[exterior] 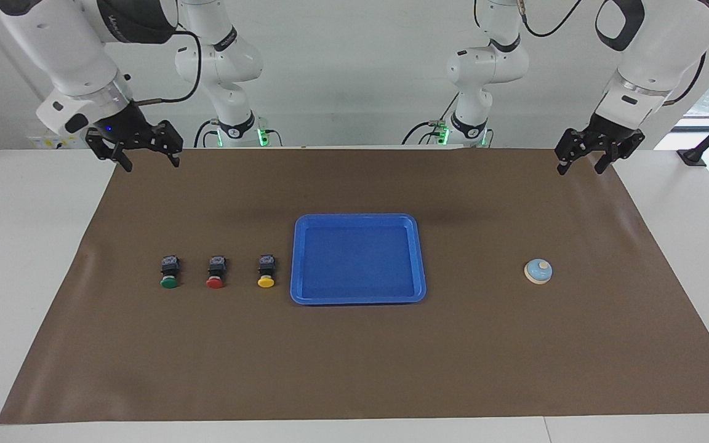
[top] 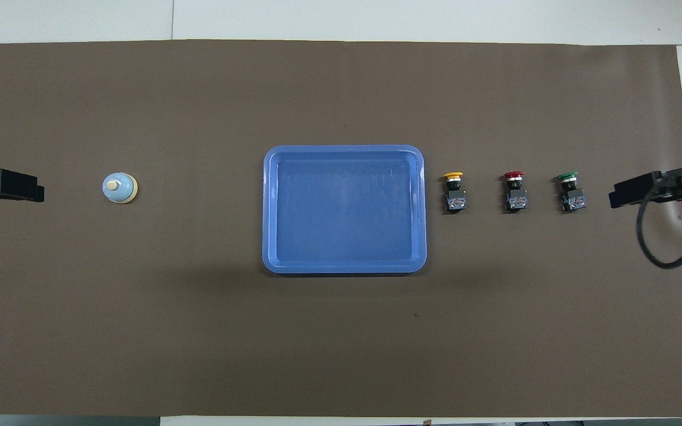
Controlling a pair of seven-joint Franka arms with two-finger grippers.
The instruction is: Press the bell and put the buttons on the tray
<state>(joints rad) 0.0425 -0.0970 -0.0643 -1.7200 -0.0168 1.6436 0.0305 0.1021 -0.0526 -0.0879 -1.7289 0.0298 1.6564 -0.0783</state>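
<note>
Black-bodied buttons lie in a row on the brown mat beside the tray [exterior: 357,258], toward the right arm's end of the table: yellow button [exterior: 266,271] just beside the rim, red button [exterior: 216,272] next, green button [exterior: 169,272] outermost. Each lies on its side, long axis running toward and away from the robots, cap pointing away from them. The tray holds nothing; none is placed yet. The bell [exterior: 538,271] stands upright toward the left arm's end, well apart from the tray.

Right tool [exterior: 143,151] hangs wide open over the mat's edge; left tool [exterior: 588,157] likewise, fingers spread, holding nothing.

A good pick, I judge: come straight down, fingers straddling the black body across its short width, not the rounded cap.
</note>
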